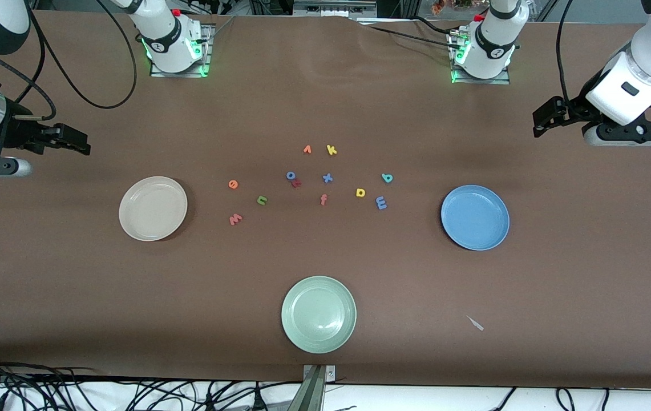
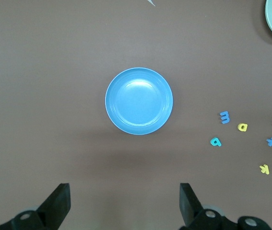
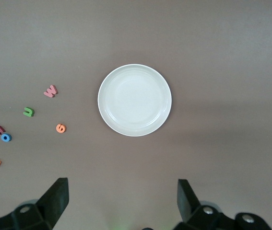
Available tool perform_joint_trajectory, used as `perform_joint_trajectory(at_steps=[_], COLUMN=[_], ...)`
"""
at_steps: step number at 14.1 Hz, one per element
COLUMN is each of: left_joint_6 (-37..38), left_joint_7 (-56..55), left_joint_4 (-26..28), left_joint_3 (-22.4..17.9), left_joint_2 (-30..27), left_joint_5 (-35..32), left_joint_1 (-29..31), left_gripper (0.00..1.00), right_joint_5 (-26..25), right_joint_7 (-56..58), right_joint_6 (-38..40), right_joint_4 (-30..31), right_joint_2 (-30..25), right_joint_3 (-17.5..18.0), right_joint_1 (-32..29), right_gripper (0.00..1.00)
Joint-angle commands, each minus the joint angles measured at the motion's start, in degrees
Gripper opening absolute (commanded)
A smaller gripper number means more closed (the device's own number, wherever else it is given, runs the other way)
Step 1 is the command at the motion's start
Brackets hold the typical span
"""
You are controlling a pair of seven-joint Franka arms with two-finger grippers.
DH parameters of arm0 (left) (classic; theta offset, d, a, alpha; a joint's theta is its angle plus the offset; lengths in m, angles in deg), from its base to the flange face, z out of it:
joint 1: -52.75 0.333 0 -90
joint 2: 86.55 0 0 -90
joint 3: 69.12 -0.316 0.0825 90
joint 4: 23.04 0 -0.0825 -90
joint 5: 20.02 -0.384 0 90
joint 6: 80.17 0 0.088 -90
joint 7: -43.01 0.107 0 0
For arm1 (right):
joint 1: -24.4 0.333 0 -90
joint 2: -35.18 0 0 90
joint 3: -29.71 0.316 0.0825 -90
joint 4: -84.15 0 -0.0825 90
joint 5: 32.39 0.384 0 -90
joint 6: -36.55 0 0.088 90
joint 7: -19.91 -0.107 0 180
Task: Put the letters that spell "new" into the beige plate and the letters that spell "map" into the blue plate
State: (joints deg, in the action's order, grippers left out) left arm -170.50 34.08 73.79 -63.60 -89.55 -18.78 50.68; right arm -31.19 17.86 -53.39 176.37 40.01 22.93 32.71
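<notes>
You have nothing sorted yet: beige plate point(image 1: 153, 208) and blue plate point(image 1: 474, 217) sit empty, all the letters lie between them, and left gripper point(image 2: 124, 201) and right gripper point(image 3: 121, 199) hang spread wide, holding nothing.

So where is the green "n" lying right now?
In the front view the green "n" lies on the table between the beige plate and the letter cluster, with the orange "e" and salmon "w" beside it.
</notes>
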Motion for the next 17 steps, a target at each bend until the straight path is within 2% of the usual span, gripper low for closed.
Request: perform_joint_trajectory(at_steps=[1,17], left_joint_6=[1.29,1.29], left_joint_7=[-0.12,-0.12], left_joint_4=[-1.38,-1.38], left_joint_3=[0.10,0.19], left_joint_2=[0.19,0.19], left_joint_5=[-1.42,-1.42], left_joint_1=[-0.21,-0.21], left_gripper=[1.00,1.00], right_joint_5=[-0.05,0.04], right_joint_7=[-0.58,-0.23], right_joint_6=[-0.23,-0.32], right_joint_4=[0.51,0.68], right_joint_2=[-0.44,-0.44], right_joint_3=[0.10,-0.78], right_joint_1=[-0.22,-0.23], right_gripper=[1.00,1.00])
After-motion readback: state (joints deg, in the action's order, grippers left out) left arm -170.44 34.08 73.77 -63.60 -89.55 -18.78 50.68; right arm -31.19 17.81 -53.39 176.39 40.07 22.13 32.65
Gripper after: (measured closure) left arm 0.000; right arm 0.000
